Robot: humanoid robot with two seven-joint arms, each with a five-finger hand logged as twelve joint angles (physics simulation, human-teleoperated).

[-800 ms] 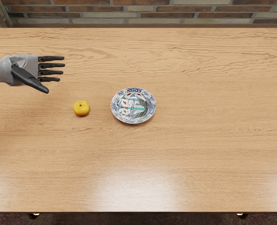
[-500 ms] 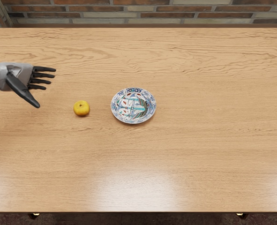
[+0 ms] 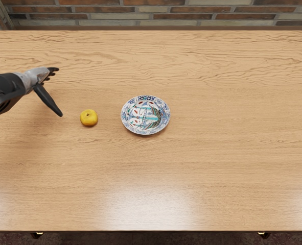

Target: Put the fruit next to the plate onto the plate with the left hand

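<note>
A small, round yellow fruit [image 3: 89, 117], citrus-like with a faint dimple on top, rests just right of and slightly nearer than the left hand [image 3: 38, 80], close to it but not touching. Farther right, beyond the fruit and apart from it, a shallow round plate [image 3: 145, 115] lies flat, white with blue, teal and red patterning.

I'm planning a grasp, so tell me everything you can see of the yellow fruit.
The fruit is small, round, yellow-orange, smooth-skinned and whole. It rests on the wooden table, at the picture's left of the patterned plate, with a gap between them. Only the table touches it; the open left hand is up and left of it, apart.
</note>
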